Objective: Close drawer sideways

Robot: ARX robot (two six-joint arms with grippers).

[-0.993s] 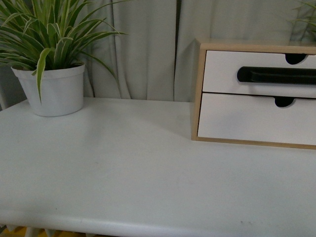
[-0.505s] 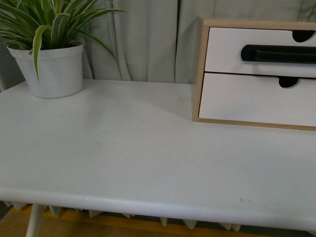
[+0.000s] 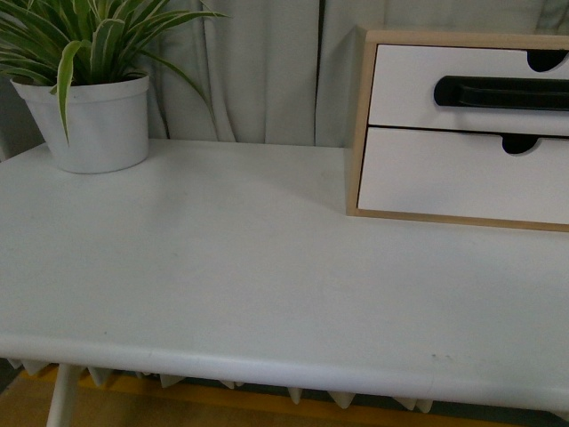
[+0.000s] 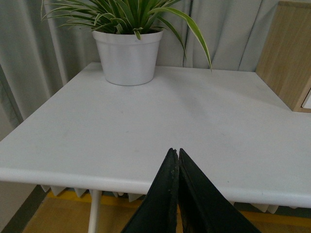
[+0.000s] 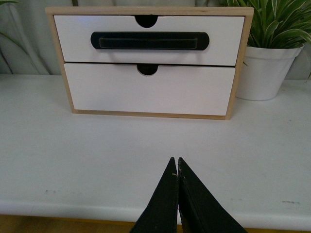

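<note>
Drawer (image 5: pixel 148 40) looks light and rigid with a slick front; push the flat face beside the black handle (image 5: pixel 149 41). Left gripper (image 4: pixel 175 154) and right gripper (image 5: pixel 175 164): jaws clenched, empty, over the near tabletop (image 5: pixel 146 155).

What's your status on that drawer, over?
Left gripper shut, empty, back at the table's near edge. Right gripper shut, empty, facing the drawer. Drawer front looks about flush with frame. Path clear.

The white table (image 3: pixel 222 267) carries a potted plant (image 3: pixel 89 120) and a wood-framed drawer unit (image 3: pixel 360 124), well apart.
</note>
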